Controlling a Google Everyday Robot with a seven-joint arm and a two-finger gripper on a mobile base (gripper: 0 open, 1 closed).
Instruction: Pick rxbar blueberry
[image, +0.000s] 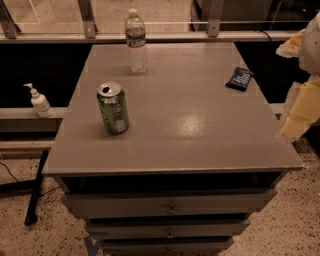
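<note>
The rxbar blueberry is a small flat dark navy wrapper with pale lettering. It lies on the grey cabinet top near the far right edge. My gripper shows as pale cream and white parts at the right border of the view. It is to the right of the bar, off the side of the cabinet top, and apart from the bar.
An open green can stands upright at the left middle of the top. A clear water bottle stands at the far edge. A pump dispenser sits on a ledge at the left. Drawers are below the front edge.
</note>
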